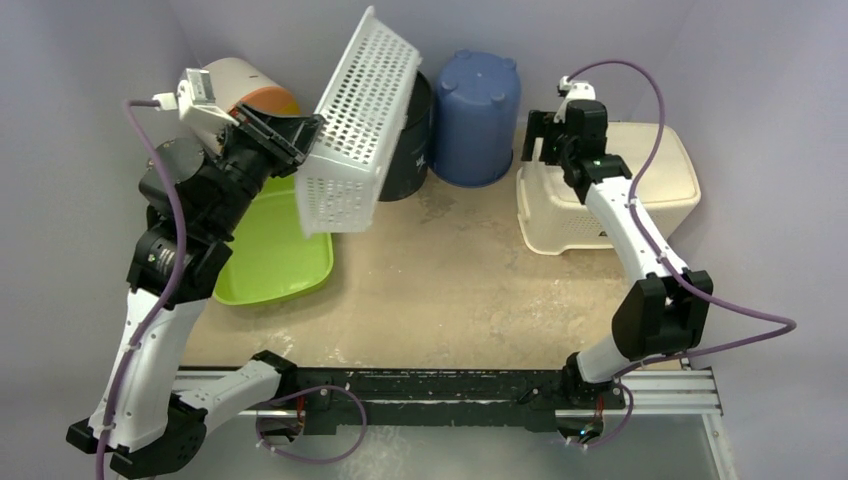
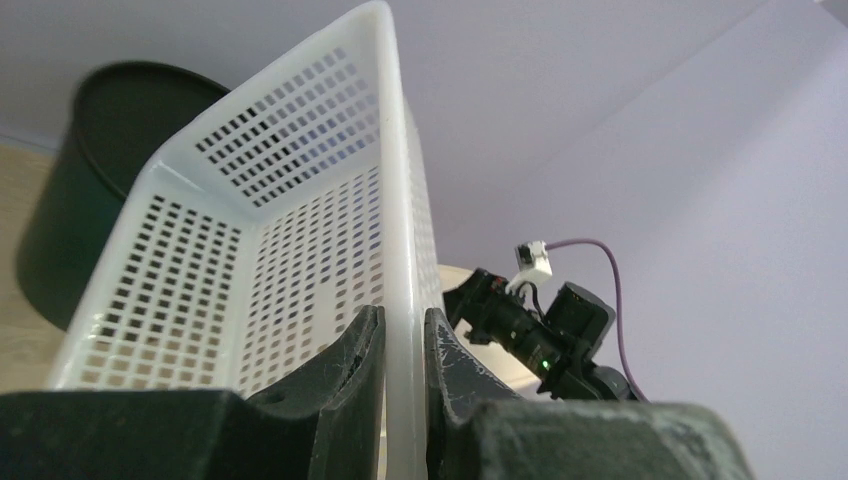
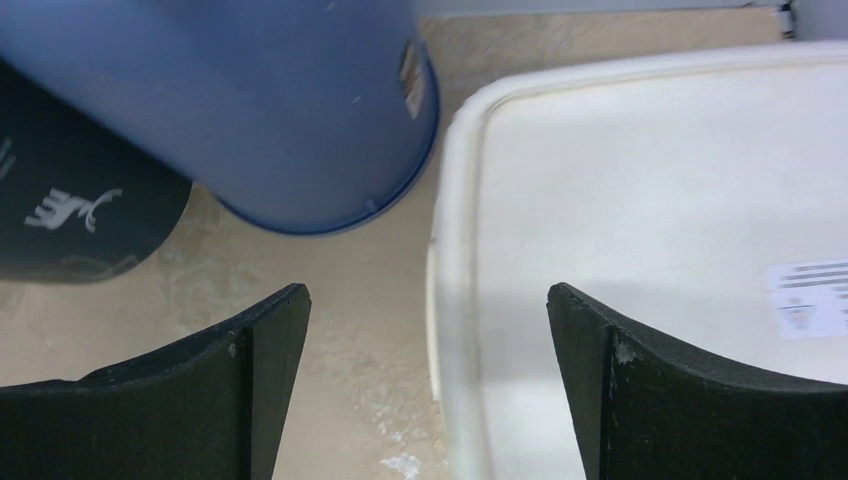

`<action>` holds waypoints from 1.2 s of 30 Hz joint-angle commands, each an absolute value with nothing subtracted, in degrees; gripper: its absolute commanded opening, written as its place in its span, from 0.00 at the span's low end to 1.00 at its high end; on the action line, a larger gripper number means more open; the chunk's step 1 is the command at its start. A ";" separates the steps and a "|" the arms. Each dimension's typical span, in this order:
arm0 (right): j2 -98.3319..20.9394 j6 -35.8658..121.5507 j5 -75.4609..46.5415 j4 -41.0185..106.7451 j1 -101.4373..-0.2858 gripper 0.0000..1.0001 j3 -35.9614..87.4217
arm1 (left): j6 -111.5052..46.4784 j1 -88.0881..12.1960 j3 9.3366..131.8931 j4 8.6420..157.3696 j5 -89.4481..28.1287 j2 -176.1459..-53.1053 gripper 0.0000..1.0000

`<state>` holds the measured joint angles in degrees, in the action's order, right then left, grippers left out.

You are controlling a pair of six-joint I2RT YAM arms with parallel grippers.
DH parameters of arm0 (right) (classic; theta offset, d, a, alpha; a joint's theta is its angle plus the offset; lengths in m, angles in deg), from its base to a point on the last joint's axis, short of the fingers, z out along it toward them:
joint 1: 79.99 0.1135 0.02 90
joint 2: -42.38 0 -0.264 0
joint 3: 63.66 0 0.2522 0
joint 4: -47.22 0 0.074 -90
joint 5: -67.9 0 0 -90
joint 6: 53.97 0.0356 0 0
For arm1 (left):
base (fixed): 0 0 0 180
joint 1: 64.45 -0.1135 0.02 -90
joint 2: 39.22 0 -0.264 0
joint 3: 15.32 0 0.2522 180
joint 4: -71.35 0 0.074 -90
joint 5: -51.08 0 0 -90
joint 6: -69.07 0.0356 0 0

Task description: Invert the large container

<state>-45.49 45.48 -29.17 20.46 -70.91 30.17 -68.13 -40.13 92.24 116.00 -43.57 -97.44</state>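
Your left gripper point(image 2: 400, 325) is clenched on one side wall of the white perforated plastic basket point(image 2: 300, 230), which hangs tilted in the air, rising away from the jaws. Roll the wrist slowly until the rim faces down; the thin wall may slip. Your right gripper point(image 3: 425, 295) hovers released, with the edge of the cream plastic bin point(image 3: 650, 200) below its jaws.

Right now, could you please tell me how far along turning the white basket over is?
Done: the white basket is up in the air, one wall pinched in the left gripper. In hand: it hangs steeply tilted, not yet upside down. Left: finish the turn and set it down rim first. The right gripper is open above the cream bin, holding nothing.
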 commanded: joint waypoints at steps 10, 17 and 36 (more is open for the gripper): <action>-42.25 47.28 -29.23 24.01 -73.75 0.91 34.39 | -73.57 -39.87 104.53 109.07 -25.17 -102.25 0.00; -41.54 47.30 -29.40 23.71 -73.84 0.91 34.74 | -85.24 -39.90 79.44 91.27 -16.31 -95.38 0.00; -40.54 45.88 -31.28 24.52 -74.36 0.91 32.92 | -94.70 -39.86 43.02 81.26 -11.87 -94.66 0.00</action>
<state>-43.35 46.73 -30.11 21.75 -74.05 33.01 -89.73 -39.93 47.26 90.72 -13.10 -95.71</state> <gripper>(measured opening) 0.911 0.140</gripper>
